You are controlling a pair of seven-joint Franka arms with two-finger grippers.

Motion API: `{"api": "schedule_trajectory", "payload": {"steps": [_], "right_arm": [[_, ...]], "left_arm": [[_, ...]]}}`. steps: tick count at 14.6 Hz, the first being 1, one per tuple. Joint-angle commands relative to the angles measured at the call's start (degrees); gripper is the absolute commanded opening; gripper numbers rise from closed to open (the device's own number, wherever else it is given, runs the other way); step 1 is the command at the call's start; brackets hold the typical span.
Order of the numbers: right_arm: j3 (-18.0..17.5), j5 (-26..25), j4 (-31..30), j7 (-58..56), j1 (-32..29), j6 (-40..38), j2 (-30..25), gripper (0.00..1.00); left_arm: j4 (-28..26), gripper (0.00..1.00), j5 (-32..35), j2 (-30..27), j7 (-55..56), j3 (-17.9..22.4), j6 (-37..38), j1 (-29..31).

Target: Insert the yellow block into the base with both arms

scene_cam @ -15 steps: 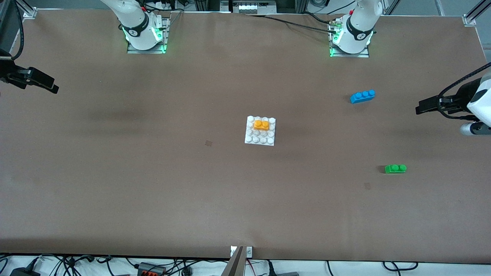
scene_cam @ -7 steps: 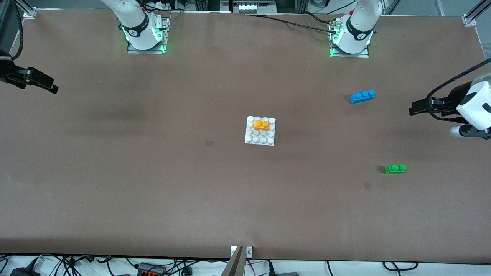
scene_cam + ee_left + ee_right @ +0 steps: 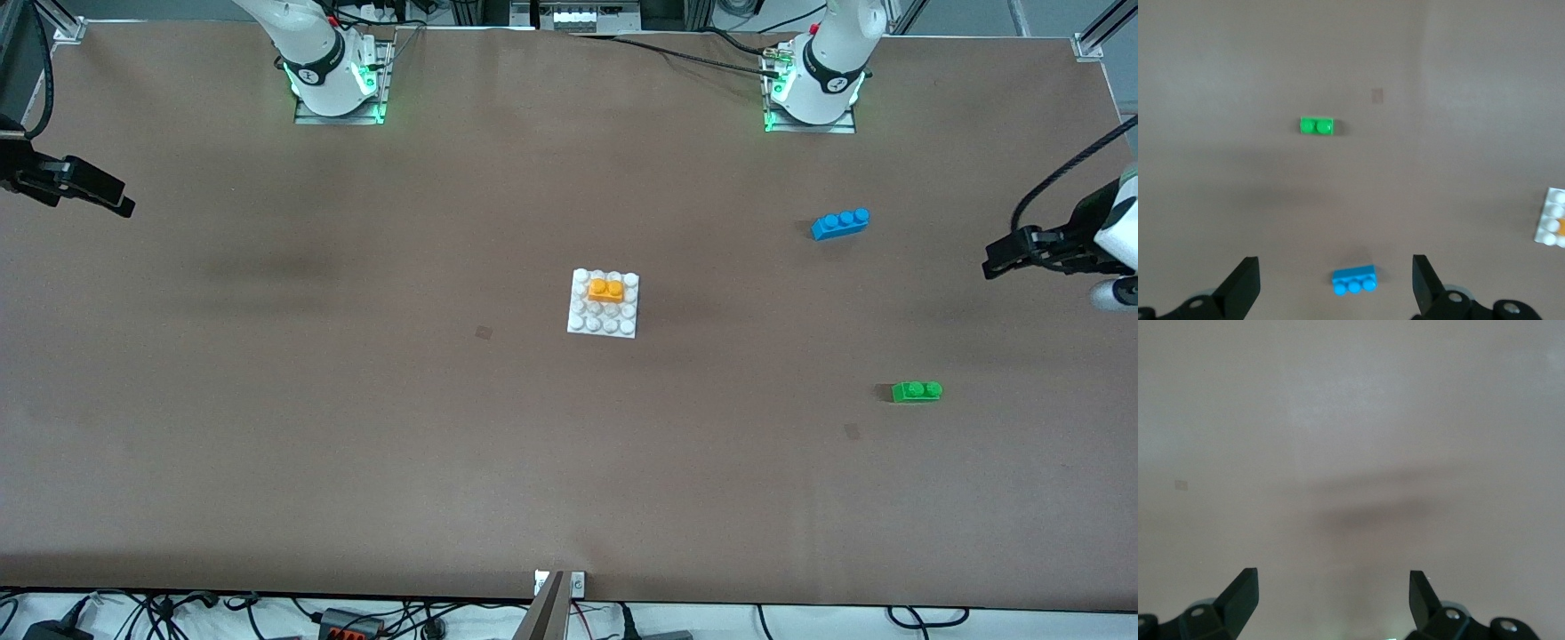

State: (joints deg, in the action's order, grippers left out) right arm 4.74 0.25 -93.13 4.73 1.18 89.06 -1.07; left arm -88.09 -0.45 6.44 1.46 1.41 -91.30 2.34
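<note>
At table centre you have the small yellow-orange plastic two-stud brick [image 3: 606, 290] seated on the flat white studded plate [image 3: 604, 328]; left gripper [image 3: 997, 263] and right gripper [image 3: 120, 202] hover at opposite table ends, fingers spread, empty.

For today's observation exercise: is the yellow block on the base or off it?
On it. The yellow block sits among the studs of the base, in the rows farther from the front camera; no gripper touches it.

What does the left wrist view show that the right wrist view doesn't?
Only the left wrist view: the green brick, the blue brick, and an edge of the base with a sliver of the yellow block on it.
Only the right wrist view: nothing extra.
Both: bare brown table and that arm's own open gripper, left gripper, right gripper.
</note>
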Motion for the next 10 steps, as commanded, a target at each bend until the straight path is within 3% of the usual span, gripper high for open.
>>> {"api": "schedule_trajectory", "payload": {"steps": [1, 10], "right_arm": [[-0.3, -0.2, 0.8, 0.7, -0.1, -0.4, 0.1, 1.0], [-0.2, -0.1, 0.8, 0.7, -0.2, -0.8, 0.0, 1.0]], "left_arm": [[-5.2, 1.0, -1.7, -4.2, -3.9, 4.6, -1.9, -4.1], [-3.2, 1.0, -2.5, -2.8, -5.2, 4.6, -0.5, -3.6]]}}
